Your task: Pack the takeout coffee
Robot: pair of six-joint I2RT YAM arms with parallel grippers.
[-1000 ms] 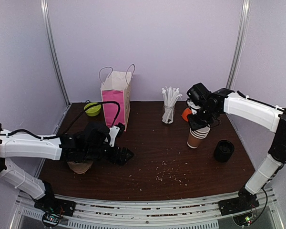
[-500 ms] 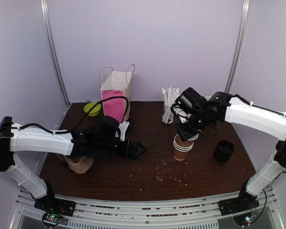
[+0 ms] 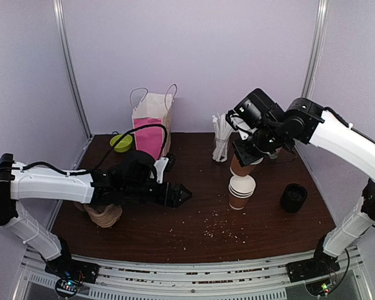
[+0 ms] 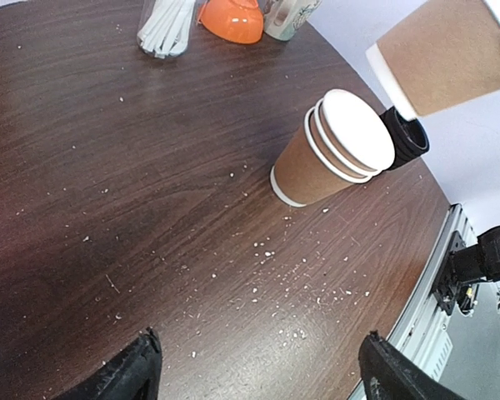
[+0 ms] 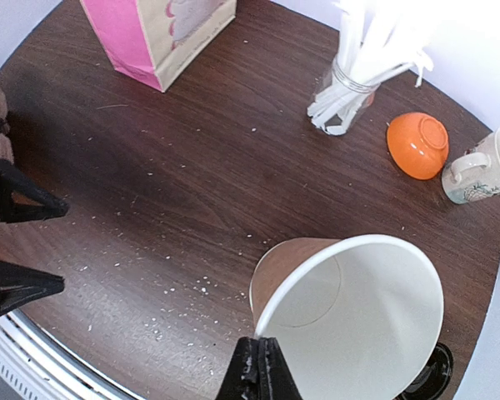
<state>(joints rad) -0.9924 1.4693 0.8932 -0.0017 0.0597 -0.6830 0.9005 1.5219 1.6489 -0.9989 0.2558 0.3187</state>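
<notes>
Your right gripper (image 5: pixel 257 362) is pinching shut on the rim of one cup (image 5: pixel 350 321), holding it in the air just above the stack (image 3: pixel 240 192) on the worktop (image 3: pixel 200 219). Your left gripper (image 3: pixel 178 195) is hanging wide open, facing that stack. Black lids (image 3: pixel 293 197) are sitting right of it.

Left arm (image 3: pixel 50 184) and right arm (image 3: pixel 344 134): white tubular shells, black joints. A black cable (image 3: pixel 147 127) loops off the left one. Left claw (image 4: pixel 260 340) and right claw (image 5: pixel 257 354) are black, with tapered fingers.
</notes>
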